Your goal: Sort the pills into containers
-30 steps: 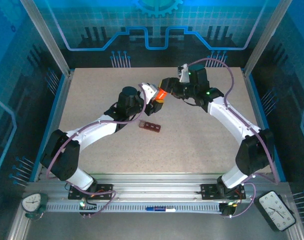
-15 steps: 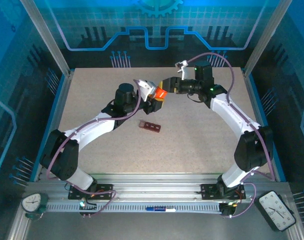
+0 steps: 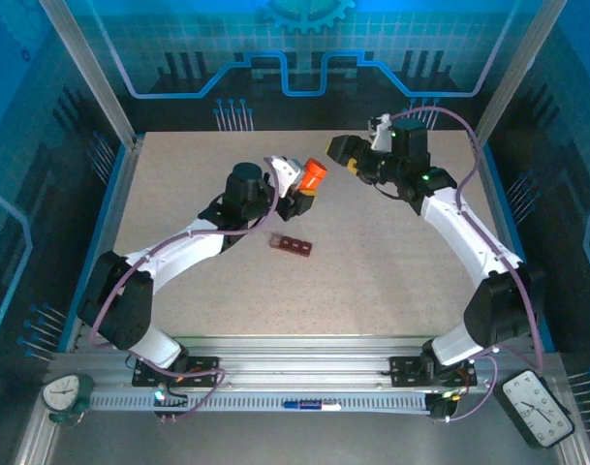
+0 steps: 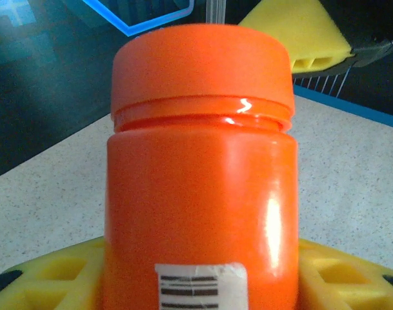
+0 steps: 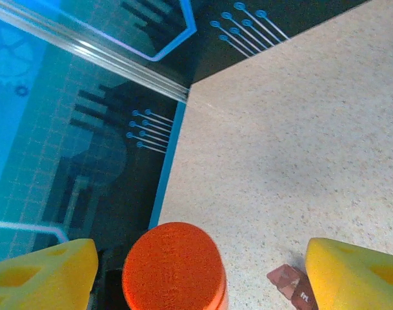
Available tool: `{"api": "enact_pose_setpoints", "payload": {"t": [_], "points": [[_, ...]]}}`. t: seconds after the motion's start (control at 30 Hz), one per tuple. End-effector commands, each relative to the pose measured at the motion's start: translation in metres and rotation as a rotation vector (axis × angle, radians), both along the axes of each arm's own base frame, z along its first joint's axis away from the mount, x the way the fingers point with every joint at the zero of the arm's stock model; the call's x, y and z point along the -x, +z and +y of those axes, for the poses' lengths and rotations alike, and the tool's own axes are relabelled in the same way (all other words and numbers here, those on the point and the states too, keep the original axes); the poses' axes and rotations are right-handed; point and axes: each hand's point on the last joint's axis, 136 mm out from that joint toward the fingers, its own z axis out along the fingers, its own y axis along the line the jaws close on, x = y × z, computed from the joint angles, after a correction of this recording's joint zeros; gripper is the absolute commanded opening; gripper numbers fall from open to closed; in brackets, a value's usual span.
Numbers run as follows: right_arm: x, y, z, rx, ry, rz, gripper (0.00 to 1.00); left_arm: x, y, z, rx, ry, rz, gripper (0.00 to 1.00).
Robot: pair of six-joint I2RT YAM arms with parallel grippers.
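Observation:
My left gripper point(image 3: 300, 190) is shut on an orange cylindrical bottle point(image 3: 314, 176), held above the table with its cap on. In the left wrist view the bottle point(image 4: 199, 194) stands upright between the yellow pads point(image 4: 48, 278), its cap point(image 4: 202, 64) on top. My right gripper point(image 3: 340, 150) hangs open just right of the cap, apart from it. From the right wrist the cap point(image 5: 173, 268) lies between its spread yellow fingers point(image 5: 41, 274). The containers point(image 3: 291, 245), a dark reddish-brown strip, lie flat on the table below the bottle, and the containers' corner point(image 5: 292, 284) shows in the right wrist view. Any pills are hidden.
The speckled table point(image 3: 372, 252) is bounded by blue rails and aluminium posts at its left, right and back edges. Both arms arch in from the near corners and meet over the middle back of the table.
My right gripper, which was up against the bottle's cap, has let go and drawn back to the right. The left gripper still holds the bottle, tipped slightly more upright.

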Motion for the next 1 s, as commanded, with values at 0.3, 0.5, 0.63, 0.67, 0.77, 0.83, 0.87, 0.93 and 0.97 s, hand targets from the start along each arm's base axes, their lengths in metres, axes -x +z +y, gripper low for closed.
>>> {"api": "enact_pose_setpoints", "payload": {"t": [0.3, 0.5, 0.63, 0.67, 0.77, 0.83, 0.87, 0.93, 0.97], "points": [[0.006, -0.013, 0.037, 0.044, 0.046, 0.061, 0.84, 0.000, 0.020, -0.005, -0.032, -0.011, -0.090, 0.00], [0.008, -0.019, 0.047, 0.040, 0.078, 0.065, 0.67, 0.001, 0.021, -0.005, -0.028, -0.010, -0.094, 0.00], [0.009, -0.023, 0.051, 0.038, 0.142, 0.062, 0.45, 0.001, 0.022, -0.004, -0.021, -0.005, -0.083, 0.00], [0.008, -0.024, 0.053, 0.036, 0.173, 0.065, 0.43, 0.001, 0.021, -0.003, -0.020, -0.008, -0.077, 0.00], [0.006, -0.022, 0.055, 0.041, 0.286, -0.013, 0.40, 0.005, 0.023, -0.005, 0.005, -0.037, -0.043, 0.00], [0.007, -0.015, 0.052, 0.074, 0.353, -0.135, 0.41, 0.010, 0.028, -0.004, 0.053, -0.076, -0.001, 0.00], [0.010, -0.011, 0.051, 0.105, 0.387, -0.216, 0.42, 0.014, 0.033, -0.004, 0.092, -0.111, 0.026, 0.00], [0.013, -0.007, 0.045, 0.162, 0.401, -0.320, 0.44, 0.020, 0.043, -0.002, 0.177, -0.168, 0.082, 0.00], [0.012, -0.005, 0.041, 0.167, 0.396, -0.336, 0.45, 0.021, 0.048, 0.000, 0.215, -0.181, 0.105, 0.00]]}}
